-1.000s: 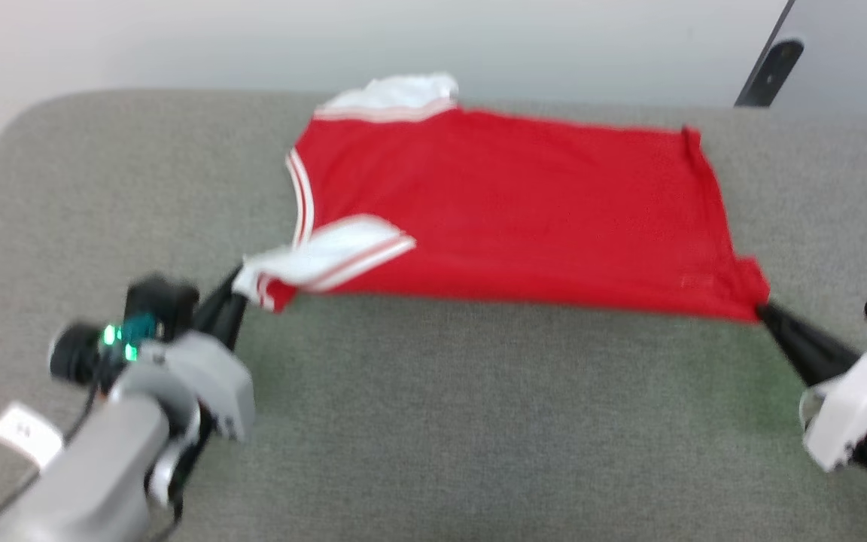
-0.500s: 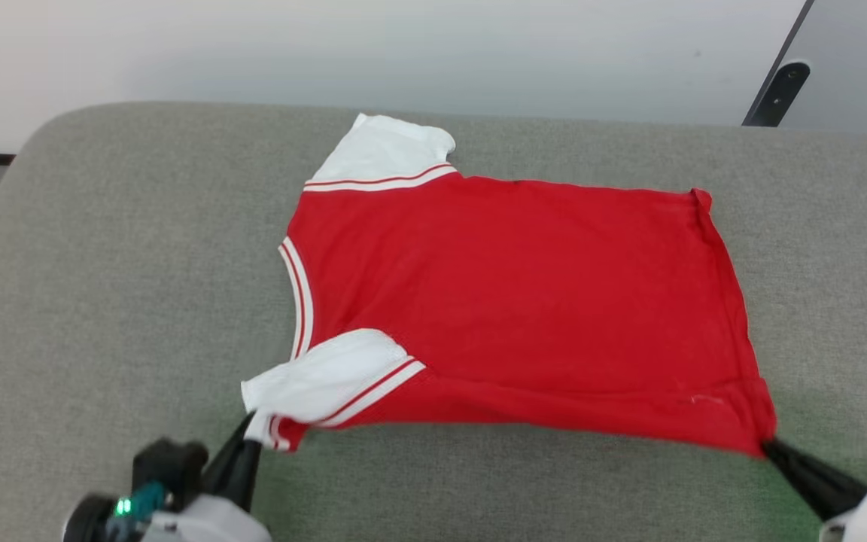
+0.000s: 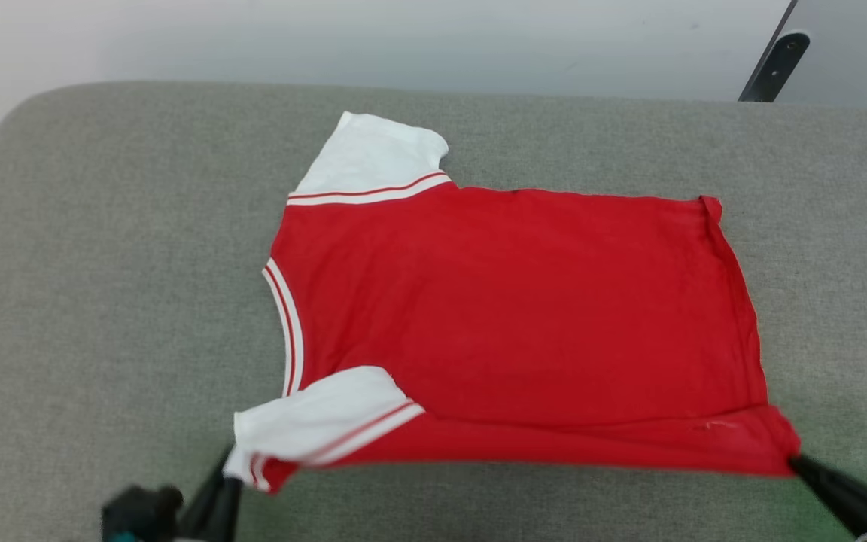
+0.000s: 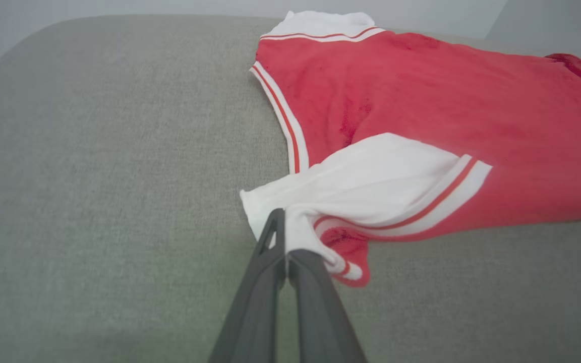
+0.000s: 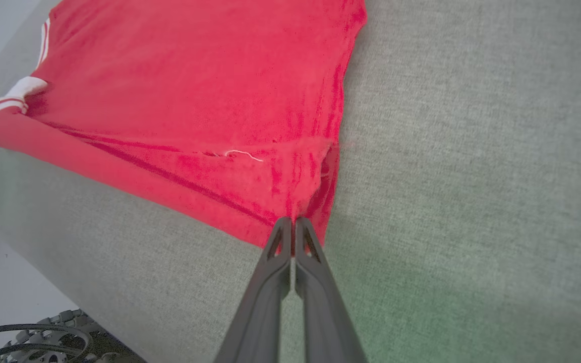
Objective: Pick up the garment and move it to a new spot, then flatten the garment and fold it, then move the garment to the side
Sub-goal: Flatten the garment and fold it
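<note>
The head view's bottom edge cuts off my left gripper (image 3: pixel 227 458) and right gripper (image 3: pixel 798 461); the garment (image 3: pixel 509 316) blurs along its near edge.

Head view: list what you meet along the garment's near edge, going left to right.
left pincer → near sleeve → garment body → right pincer

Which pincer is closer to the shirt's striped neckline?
Left. The left pincer pinches the near white sleeve beside the neckline; the right pincer pinches the hem corner at the shirt's opposite end.
</note>
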Robot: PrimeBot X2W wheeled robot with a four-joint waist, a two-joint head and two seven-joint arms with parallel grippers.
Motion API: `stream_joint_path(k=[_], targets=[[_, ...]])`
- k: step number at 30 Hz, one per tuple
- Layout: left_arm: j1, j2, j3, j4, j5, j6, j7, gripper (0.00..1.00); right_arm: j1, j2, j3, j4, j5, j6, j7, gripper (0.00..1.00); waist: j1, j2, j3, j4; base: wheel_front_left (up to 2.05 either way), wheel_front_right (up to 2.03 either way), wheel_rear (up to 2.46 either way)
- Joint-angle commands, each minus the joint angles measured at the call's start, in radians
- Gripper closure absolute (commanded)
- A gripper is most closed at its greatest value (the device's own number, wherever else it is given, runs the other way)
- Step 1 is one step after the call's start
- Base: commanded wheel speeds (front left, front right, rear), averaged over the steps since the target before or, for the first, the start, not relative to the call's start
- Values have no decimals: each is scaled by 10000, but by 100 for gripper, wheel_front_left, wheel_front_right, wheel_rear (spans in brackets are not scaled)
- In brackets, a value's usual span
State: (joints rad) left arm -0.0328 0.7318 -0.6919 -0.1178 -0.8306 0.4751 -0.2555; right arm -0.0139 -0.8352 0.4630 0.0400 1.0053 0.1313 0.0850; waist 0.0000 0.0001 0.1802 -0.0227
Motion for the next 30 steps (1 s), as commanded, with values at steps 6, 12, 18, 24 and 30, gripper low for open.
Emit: stream_joint_path(k=[6, 12, 18, 24, 30], targets=[[-1402, 758, 154, -534, 538, -175, 773, 100, -1083, 25, -433, -130, -467, -12, 950, 100, 0, -1, 230, -119, 0, 0, 0], [-2795, 792, 51, -113, 738, -718, 1546, 100, -2681, 451, -142, 232, -1029, -12, 1770, 100, 0, -1, 473, -340, 0, 0, 0], [-3821, 362, -228, 1214, 546, -1526, 2152, 100, -4331, 924, 836, 1292, -1364, -12, 2514, 100, 0, -1, 713, -493, 0, 0, 0], [-4750, -112, -672, 2846, 296, -2503, 3052, 100, -5382, 1374, 1694, 2447, -995, -12, 2851, 100, 0, -1, 801, -534, 0, 0, 0], [-5299, -522, -883, 4051, -256, -3166, 3987, 100, -5981, 1557, 2384, 3147, -691, -12, 2980, 100, 0, -1, 857, -561, 0, 0, 0]])
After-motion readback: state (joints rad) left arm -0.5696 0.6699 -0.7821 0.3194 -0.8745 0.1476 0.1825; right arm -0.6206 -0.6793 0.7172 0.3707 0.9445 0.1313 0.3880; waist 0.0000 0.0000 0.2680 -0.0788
